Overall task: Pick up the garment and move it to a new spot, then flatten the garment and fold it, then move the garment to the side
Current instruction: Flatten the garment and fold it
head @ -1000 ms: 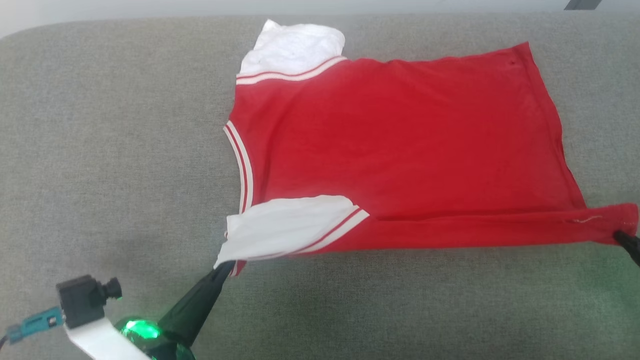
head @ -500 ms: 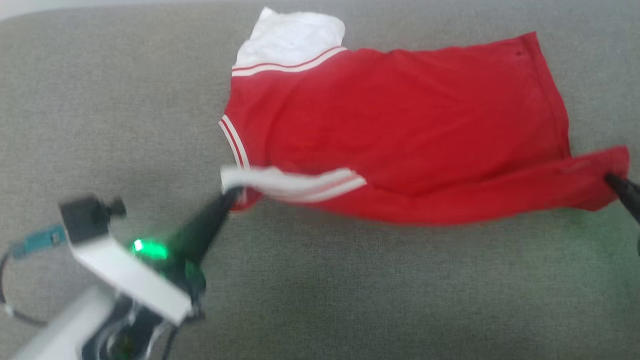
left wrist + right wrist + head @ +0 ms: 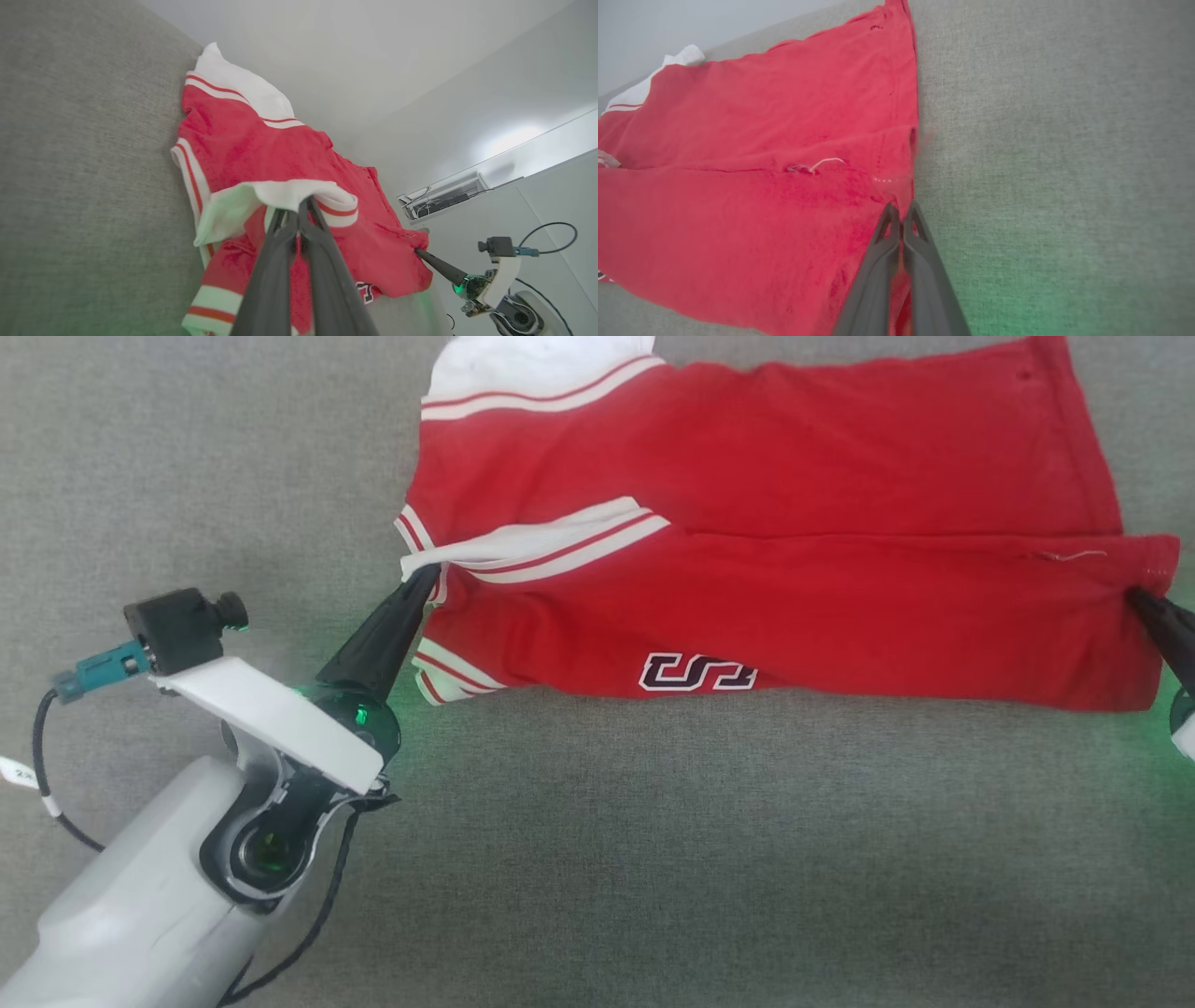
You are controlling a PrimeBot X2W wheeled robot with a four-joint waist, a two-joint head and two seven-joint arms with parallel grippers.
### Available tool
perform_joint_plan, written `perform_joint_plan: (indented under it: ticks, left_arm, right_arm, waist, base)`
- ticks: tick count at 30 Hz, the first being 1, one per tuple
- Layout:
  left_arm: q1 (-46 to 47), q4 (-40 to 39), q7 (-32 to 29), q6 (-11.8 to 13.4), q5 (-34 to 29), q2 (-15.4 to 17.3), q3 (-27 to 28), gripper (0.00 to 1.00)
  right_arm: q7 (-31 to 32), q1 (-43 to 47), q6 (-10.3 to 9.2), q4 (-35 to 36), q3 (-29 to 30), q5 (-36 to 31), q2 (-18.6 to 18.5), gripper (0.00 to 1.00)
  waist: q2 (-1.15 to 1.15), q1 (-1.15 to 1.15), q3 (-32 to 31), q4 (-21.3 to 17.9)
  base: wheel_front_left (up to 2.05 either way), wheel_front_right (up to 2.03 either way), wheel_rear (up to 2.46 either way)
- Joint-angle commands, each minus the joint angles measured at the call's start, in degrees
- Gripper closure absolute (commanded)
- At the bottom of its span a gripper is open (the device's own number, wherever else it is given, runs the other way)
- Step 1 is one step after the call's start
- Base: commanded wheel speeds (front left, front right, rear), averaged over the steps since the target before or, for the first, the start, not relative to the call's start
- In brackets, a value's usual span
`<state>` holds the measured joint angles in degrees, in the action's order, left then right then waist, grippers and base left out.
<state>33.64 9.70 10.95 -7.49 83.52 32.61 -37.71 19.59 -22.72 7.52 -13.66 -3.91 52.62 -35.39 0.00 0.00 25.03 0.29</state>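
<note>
A red jersey (image 3: 794,495) lies spread across the far half of a grey fabric surface (image 3: 653,859), its near portion doubled over so black, white-outlined lettering (image 3: 697,672) peeks out along the near edge. The left arm's pale forearm rises from the lower left corner, its left gripper (image 3: 425,577) slanting up and to the right, fingers pressed together on the white striped armhole trim. The right gripper (image 3: 1134,597) reaches in from the right edge, pinching the hem corner.
</note>
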Motion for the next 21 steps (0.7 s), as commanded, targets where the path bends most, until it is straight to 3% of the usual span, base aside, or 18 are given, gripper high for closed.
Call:
perform_joint_plan:
  ticks: [1,14,15,16,17,18,19,21]
  left_arm:
    - [1.26,1.33,0.33,0.03,-0.8,0.2,-0.54,1.0]
    - [5.89,11.15,0.44,0.1,-5.57,0.98,-8.81,1.0]
    - [6.48,12.59,0.4,0.11,-6.43,1.09,-10.4,0.88]
    - [6.48,12.59,0.4,0.11,-6.43,1.09,-10.4,0.88]
    - [6.82,13.39,0.44,0.12,-7.01,1.29,-11.26,0.6]
    - [7.12,14.07,0.64,0.16,-7.68,1.58,-11.94,0.15]
    - [7.35,14.55,0.79,0.16,-7.51,1.66,-12.33,0.0]
    - [8.11,14.93,1.22,0.16,-7.98,1.88,-13.26,0.0]
  right_arm:
    - [-0.98,-1.41,-0.08,-0.77,-0.61,-0.41,0.3,1.0]
    - [-6.24,-6.54,-0.09,-5.84,-6.9,-2.12,-0.62,1.0]
    - [-7.2,-6.91,-0.09,-6.54,-7.91,-2.37,-0.93,0.94]
    - [-7.2,-6.91,-0.09,-6.54,-7.91,-2.37,-0.93,0.94]
    - [-7.49,-7.04,-0.09,-6.85,-8.46,-2.44,-1.07,0.73]
    - [-7.96,-7.18,-0.09,-7.02,-8.85,-2.7,-1.37,0.37]
    - [-8.74,-7.28,-0.09,-7.19,-9.26,-3.05,-1.65,0.0]
    - [-10.49,-7.18,-0.09,-7.31,-9.6,-3.58,-2.08,0.0]
  waist:
    - [0.0,0.0,1.08,0.02]
    - [0.0,0.0,3.71,0.02]
    - [0.0,0.0,3.44,-0.01]
    - [0.0,0.0,3.44,-0.01]
    - [0.0,0.0,3.13,-0.01]
    - [0.0,0.0,2.75,0.0]
    - [0.0,0.0,2.29,0.01]
    - [0.0,0.0,1.16,0.16]
  base:
    - [0.0,0.0,0.0]
    - [0.0,0.0,0.0]
    - [0.0,0.0,0.0]
    - [0.0,0.0,0.0]
    - [0.0,0.0,0.0]
    - [0.0,0.0,0.0]
    - [0.0,0.0,0.0]
    - [0.0,0.0,0.0]
